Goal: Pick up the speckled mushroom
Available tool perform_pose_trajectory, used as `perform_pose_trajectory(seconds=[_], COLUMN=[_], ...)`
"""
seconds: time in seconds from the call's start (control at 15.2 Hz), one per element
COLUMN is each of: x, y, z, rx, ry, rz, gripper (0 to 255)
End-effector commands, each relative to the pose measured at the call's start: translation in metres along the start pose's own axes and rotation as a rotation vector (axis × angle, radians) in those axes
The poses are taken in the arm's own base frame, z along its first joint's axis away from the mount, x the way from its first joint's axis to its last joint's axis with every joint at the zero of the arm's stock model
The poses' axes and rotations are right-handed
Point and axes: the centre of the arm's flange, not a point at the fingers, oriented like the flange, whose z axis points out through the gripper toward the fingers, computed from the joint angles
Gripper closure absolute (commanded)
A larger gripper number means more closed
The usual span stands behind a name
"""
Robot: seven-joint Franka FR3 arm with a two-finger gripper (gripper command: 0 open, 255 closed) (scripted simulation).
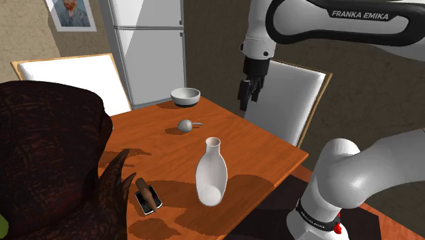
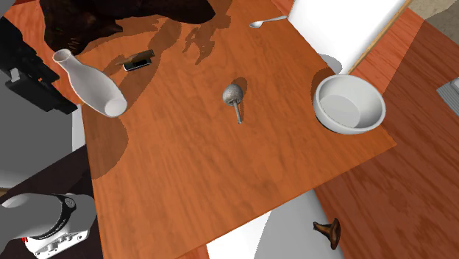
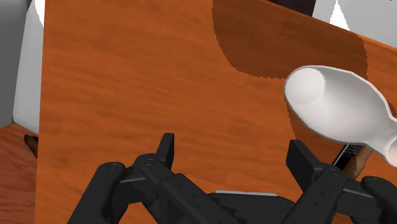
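Pincer (image 1: 246,101) hangs wide and empty at upper centre; mushroom (image 1: 184,125) lies ungrasped mid-bench (image 1: 259,146). Approach and grasp remain.

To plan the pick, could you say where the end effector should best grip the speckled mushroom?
The mushroom lies on its side on the table, and its stem is thin. So probably grip across the rounded cap, coming from straight above.
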Motion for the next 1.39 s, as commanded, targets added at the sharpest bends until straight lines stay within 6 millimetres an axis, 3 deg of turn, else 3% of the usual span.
perform_pose_trajectory(seconds=[0.0, 1.32], x=[0.000, 0.231], y=[0.000, 0.038], z=[0.000, 0.132], rx=[0.000, -0.100], ry=[0.000, -0.067], rz=[0.000, -0.223], gripper=[0, 0])
